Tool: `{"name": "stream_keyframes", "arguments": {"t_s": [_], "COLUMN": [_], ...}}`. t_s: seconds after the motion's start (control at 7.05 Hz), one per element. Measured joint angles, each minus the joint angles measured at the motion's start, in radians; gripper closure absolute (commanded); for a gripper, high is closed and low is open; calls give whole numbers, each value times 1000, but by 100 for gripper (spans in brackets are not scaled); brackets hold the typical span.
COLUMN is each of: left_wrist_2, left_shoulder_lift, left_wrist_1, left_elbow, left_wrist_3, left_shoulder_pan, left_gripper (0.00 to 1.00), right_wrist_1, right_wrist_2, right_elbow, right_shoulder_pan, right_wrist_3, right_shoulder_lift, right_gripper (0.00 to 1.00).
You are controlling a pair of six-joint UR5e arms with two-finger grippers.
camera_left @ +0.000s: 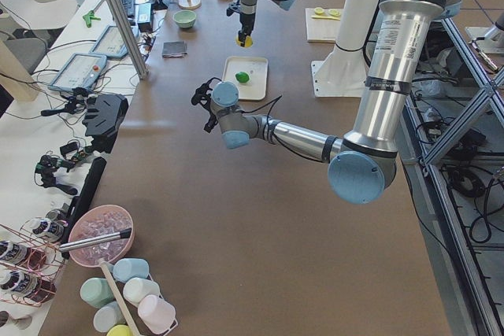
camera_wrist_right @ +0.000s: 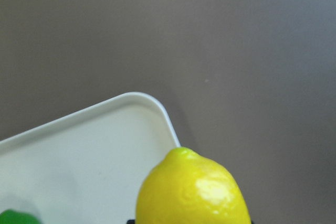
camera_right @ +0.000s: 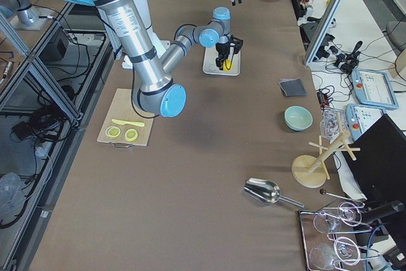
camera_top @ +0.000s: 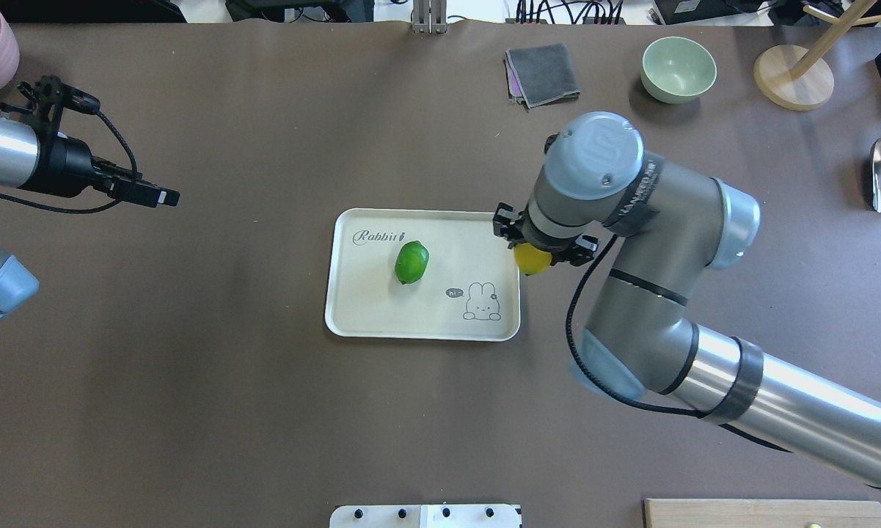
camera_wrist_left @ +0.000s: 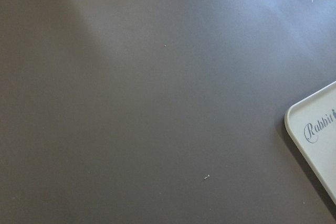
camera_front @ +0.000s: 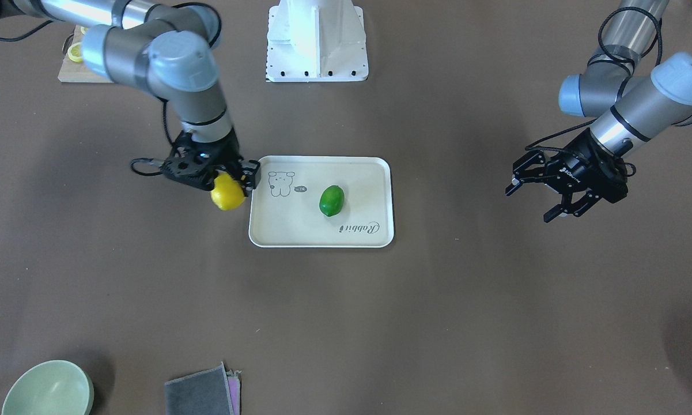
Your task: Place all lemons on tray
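The brown table (camera_top: 191,403) fills the room's middle. Taking clock directions from over the robot's shoulders, with 12 o'clock on the table's far side, the right arm (camera_top: 653,293) sweeps in from about 4 o'clock. It bends down toward the tray, while the left arm (camera_front: 639,109) hangs back at 9 o'clock.

The tray (camera_top: 367,308) lies flat near the table's centre, its bear drawing toward 4 o'clock and the "Rabbit" script toward 11.

The left hand (camera_front: 529,204) hovers well apart from the tray at 9 o'clock, its fingers spread wide with nothing between them. The right hand (camera_front: 230,181) points downward at the tray's 3 o'clock rim, clamped on a fruit.

A pale green bowl (camera_top: 678,68) sits toward 2 o'clock, and a folded grey cloth (camera_top: 543,73) lies near it at 1 o'clock.

The green lemon (camera_top: 411,262) lies on the tray, just off its centre toward 10 o'clock, below the script. The yellow lemon (camera_top: 532,258) is pinched in the right hand, lifted off the table and just outside the tray's 3 o'clock rim — not on the tray.
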Motion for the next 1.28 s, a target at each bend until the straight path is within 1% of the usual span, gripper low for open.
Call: {"name": "stream_keyframes", "arguments": {"t_s": [0.14,0.28,0.43,0.57,0.71,0.99,1.28], "left_wrist_2": [0,1,1,2,2,-1,-4], "left_shoulder_lift": [5,7,8,9,11,14,14], "left_wrist_1": [-1,-1,-1,-1,-1,-1,8], "left_elbow": [-3,-3,-3,-3,-2,-2,-3], "left_wrist_3": [-1,-1,-1,-1,-1,-1,-2], "left_shoulder_pan": [0,0,0,0,0,-1,-1], "left_gripper": [2,2,2,2,2,2,2], "right_wrist_1": [-29,-31,-22,-15,-13,-12,-16], "right_wrist_2": [-56,-85,-96,-100,-102,-116,-127], "right_elbow": [-23,-54,-83,-100,-107,-107,-80], "right_shoulder_pan": [-61,-92,-102,-104,-104,-105,-94], "right_wrist_3": [56,68,41,-7,-42,-62,-71], "right_shoulder_lift": [55,82,89,90,88,85,77], "right_gripper": [100,100,100,58,1,0,0]}}
